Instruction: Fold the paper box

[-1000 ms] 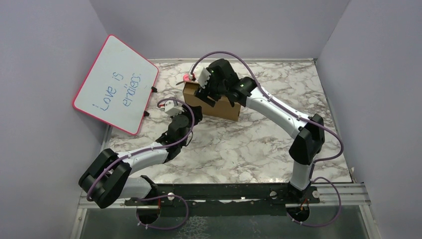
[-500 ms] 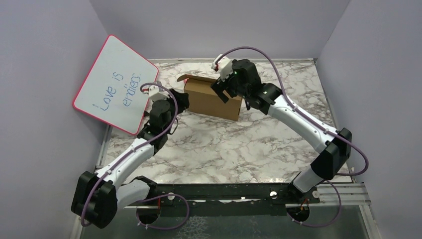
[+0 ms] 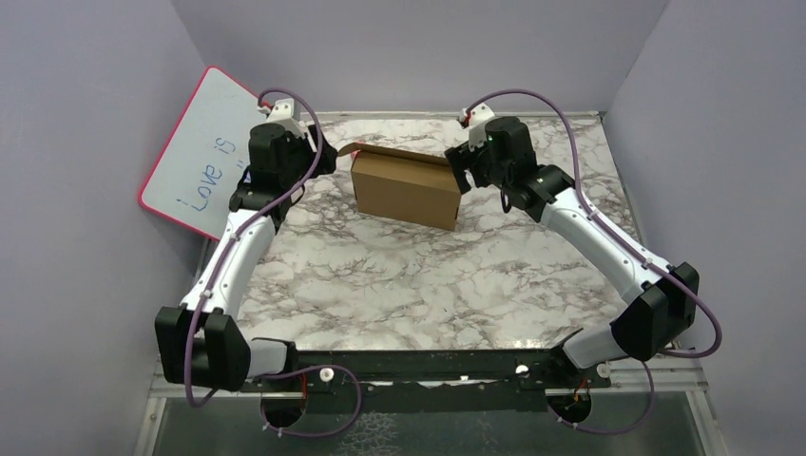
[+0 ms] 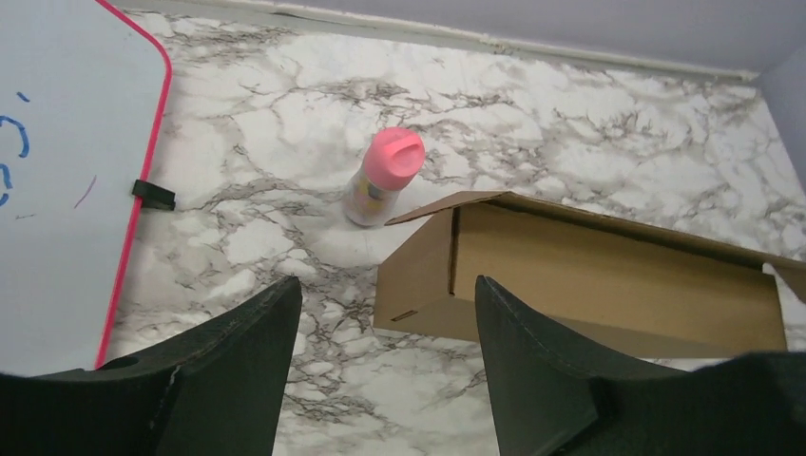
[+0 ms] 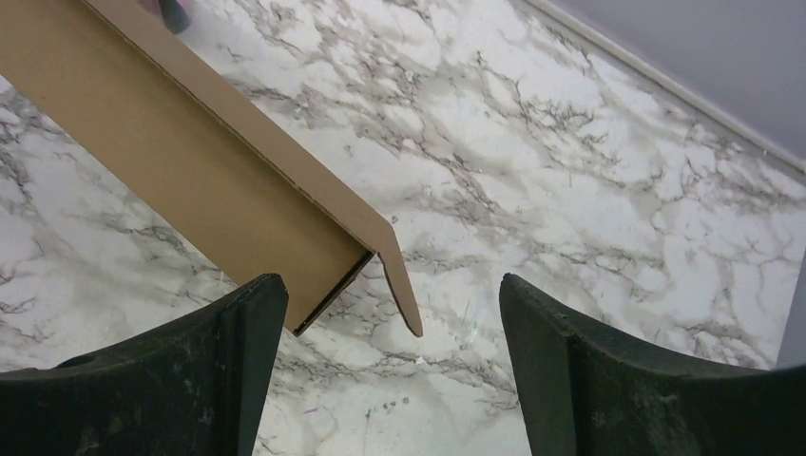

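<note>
The paper box (image 3: 404,190) is a brown cardboard mailer standing on the marble table, folded into a shallow rectangle with its top flap slightly lifted. My left gripper (image 3: 326,158) hovers off the box's left end, open and empty. In the left wrist view the paper box (image 4: 608,285) lies ahead and to the right of the left gripper (image 4: 388,285). My right gripper (image 3: 462,175) is at the box's right end, open and empty. In the right wrist view the paper box (image 5: 190,161) ends in a loose pointed side tab (image 5: 401,285), which hangs between the fingers of the right gripper (image 5: 392,280) without touching them.
A pink-framed whiteboard (image 3: 195,161) leans against the left wall, right beside my left arm. A small bottle with a pink cap (image 4: 385,176) stands on the table just behind the box's left end. Purple walls close in the table (image 3: 428,275) at the back and sides.
Both arms swung outward. The right gripper came off the box's top to its right end, and the left gripper rose to the left end. Both grippers opened wider.
</note>
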{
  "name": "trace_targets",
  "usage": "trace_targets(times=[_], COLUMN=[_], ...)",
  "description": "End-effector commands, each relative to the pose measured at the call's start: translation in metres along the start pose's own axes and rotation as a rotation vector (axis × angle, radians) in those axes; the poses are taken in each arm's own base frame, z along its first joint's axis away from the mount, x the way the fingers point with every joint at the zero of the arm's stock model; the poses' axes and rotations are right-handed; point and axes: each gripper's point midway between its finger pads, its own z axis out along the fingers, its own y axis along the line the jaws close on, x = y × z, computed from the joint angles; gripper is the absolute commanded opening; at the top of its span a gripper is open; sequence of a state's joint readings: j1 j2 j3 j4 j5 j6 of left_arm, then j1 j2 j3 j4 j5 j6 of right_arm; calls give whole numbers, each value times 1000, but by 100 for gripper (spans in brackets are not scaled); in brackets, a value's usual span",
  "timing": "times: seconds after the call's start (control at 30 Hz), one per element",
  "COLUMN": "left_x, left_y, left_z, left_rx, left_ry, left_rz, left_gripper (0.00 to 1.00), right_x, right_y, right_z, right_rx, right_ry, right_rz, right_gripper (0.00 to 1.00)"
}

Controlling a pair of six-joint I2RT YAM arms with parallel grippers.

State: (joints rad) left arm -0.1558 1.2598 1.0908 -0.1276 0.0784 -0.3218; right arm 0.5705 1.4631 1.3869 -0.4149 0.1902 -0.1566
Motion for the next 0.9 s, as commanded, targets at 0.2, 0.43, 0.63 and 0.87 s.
trace_targets(times=[0.2,0.43,0.63,0.87], left_x=[9,10,-1,6], left_y=[-9,-9,-14,-23], left_z=[21,33,45,54], left_rx=[258,328,393,525], left_ry=[138,127,88,78], left_rz=[238,428,578,712], left_gripper=[69,66,66,62], right_x=[22,30,34,36], right_y=[0,0,0,1], right_z=[-2,3,5,5], right_rx=[-2,9,14,12], right_ry=[26,40,55,37], right_rz=[92,106,101,96], right_gripper=[78,65,55,52])
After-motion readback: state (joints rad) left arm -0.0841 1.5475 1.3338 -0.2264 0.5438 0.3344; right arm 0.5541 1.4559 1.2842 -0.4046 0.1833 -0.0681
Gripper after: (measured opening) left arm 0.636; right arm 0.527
